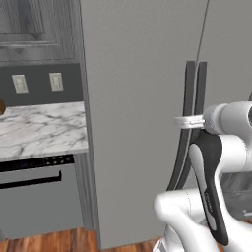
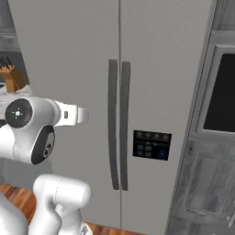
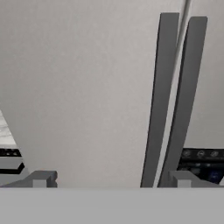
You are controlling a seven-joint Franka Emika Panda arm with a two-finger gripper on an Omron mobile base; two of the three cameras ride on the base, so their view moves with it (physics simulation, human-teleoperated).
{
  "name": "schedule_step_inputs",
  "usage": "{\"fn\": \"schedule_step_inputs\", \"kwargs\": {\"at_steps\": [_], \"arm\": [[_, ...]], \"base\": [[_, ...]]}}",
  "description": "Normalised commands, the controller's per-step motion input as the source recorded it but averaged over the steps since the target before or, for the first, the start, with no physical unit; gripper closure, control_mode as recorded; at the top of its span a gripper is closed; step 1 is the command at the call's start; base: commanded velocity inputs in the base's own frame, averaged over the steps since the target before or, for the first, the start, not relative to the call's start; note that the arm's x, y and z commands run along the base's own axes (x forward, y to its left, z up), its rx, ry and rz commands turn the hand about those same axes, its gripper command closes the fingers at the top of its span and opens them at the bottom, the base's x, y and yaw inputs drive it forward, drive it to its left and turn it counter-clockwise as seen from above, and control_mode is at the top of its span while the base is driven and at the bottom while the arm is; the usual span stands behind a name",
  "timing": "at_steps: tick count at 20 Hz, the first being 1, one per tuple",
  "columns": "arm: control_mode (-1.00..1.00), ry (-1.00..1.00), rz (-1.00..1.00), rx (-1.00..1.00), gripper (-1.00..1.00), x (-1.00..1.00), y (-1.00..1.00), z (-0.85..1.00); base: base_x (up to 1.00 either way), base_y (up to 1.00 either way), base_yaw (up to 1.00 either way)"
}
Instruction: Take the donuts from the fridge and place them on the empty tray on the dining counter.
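Both fridge (image 2: 92, 69) doors shut, contents hidden, gripper (image 3: 109, 179) wide.

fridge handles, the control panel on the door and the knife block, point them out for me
fridge handles (image 2: 118, 124), right base view, on the left handle's mid-length
control panel (image 2: 152, 145), right base view, middle of the dark face
knife block (image 2: 12, 78), right base view, on the wooden body

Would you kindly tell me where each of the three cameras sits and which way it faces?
Left base view: behind the arm's left, facing the closed fridge and marble counter; arm at lower right.
Right base view: behind the arm's right, facing the fridge handles; arm at lower left.
Hand view: along the open end effector toward the handles.
All share the fridge doors.
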Motion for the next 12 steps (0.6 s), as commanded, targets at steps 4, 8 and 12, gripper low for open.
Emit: {"fn": "schedule_step_inputs", "kwargs": {"at_steps": [4,8,12], "arm": [[1.00,0.00,0.00,0.00,-1.00,0.00,0.00,0.00],[1.00,0.00,0.00,0.00,-1.00,0.00,0.00,0.00],[1.00,0.00,0.00,0.00,-1.00,0.00,0.00,0.00]], "base": [[-0.77,-0.23,0.00],[-0.47,-0.49,0.00],[-0.31,-0.59,0.00]]}}
